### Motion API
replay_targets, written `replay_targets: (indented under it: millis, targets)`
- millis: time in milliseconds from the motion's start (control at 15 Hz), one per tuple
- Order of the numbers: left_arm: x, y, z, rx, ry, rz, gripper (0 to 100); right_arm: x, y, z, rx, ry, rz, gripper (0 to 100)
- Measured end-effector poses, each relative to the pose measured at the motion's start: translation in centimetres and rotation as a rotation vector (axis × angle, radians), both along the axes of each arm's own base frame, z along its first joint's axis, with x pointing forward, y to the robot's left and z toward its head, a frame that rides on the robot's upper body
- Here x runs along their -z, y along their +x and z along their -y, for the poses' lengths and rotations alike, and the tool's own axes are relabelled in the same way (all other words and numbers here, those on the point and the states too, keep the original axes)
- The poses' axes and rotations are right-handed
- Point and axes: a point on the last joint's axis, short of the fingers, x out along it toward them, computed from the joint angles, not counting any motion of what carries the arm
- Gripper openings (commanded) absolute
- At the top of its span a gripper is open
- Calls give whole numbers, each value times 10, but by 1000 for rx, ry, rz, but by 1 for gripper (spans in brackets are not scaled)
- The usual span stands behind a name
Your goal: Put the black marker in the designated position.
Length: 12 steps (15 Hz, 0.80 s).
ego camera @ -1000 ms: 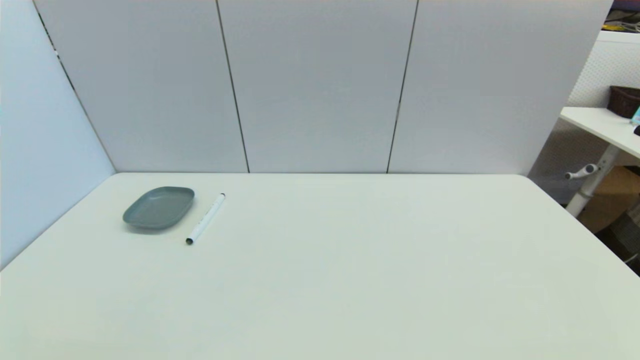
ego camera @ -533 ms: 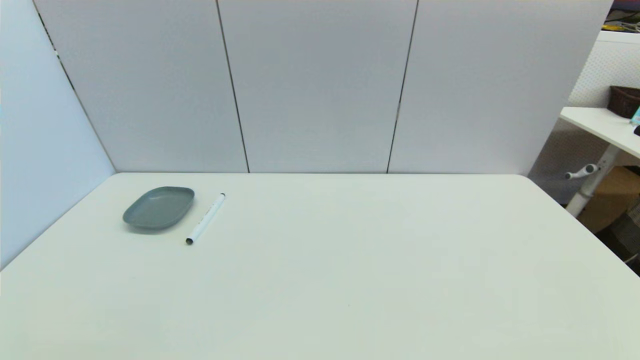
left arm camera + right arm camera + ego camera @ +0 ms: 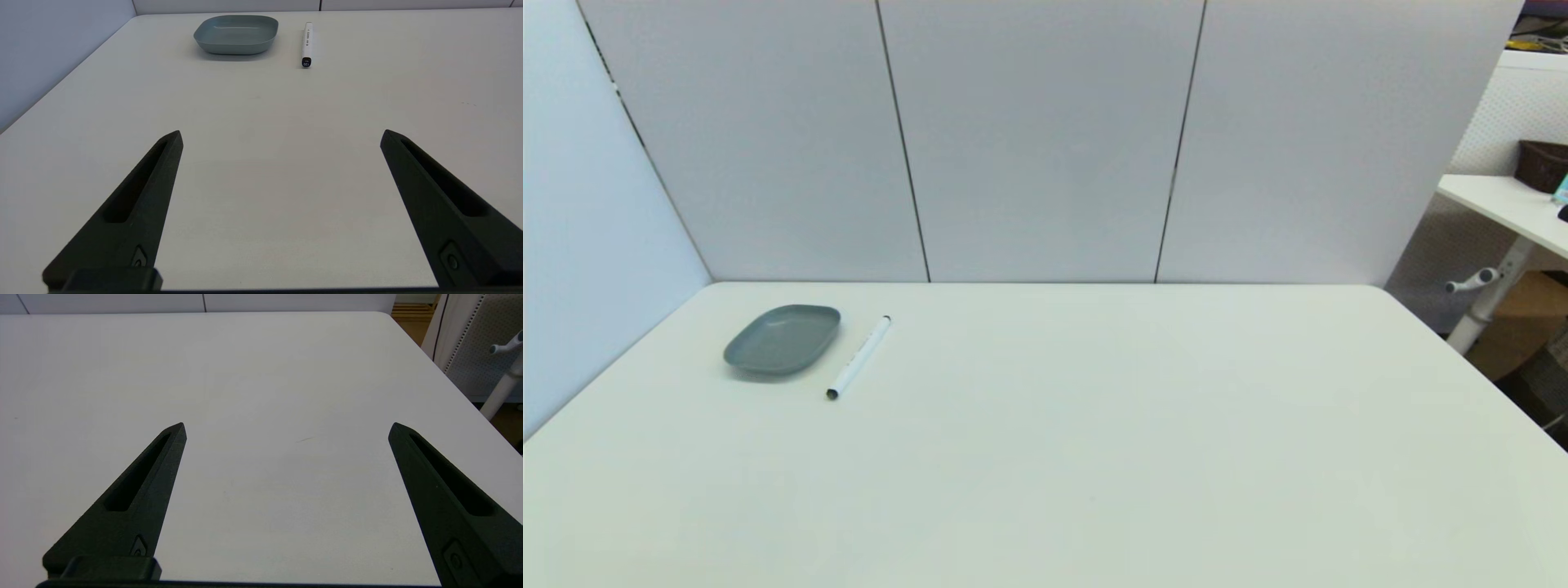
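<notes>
Head view: the black marker (image 3: 858, 357), a slim white barrel with small black end caps, lies flat on the white surface (image 3: 1094, 449) just beside a grey-green dish (image 3: 783, 339), apart from it. The dish holds nothing.

Left wrist view: the left gripper (image 3: 280, 136) hovers low with jaws spread wide, gripping nothing; the marker (image 3: 307, 44) and dish (image 3: 236, 34) lie well ahead.

Right wrist view: the right gripper (image 3: 286, 428) hangs over bare surface, jaws wide, holding nothing.
</notes>
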Motion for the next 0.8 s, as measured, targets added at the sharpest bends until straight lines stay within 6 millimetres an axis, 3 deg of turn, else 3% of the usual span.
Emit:
replay_targets:
  millis: [800]
  targets:
    - [0, 0, 0, 0, 0, 0, 100, 0, 0, 0, 0, 1, 0, 100]
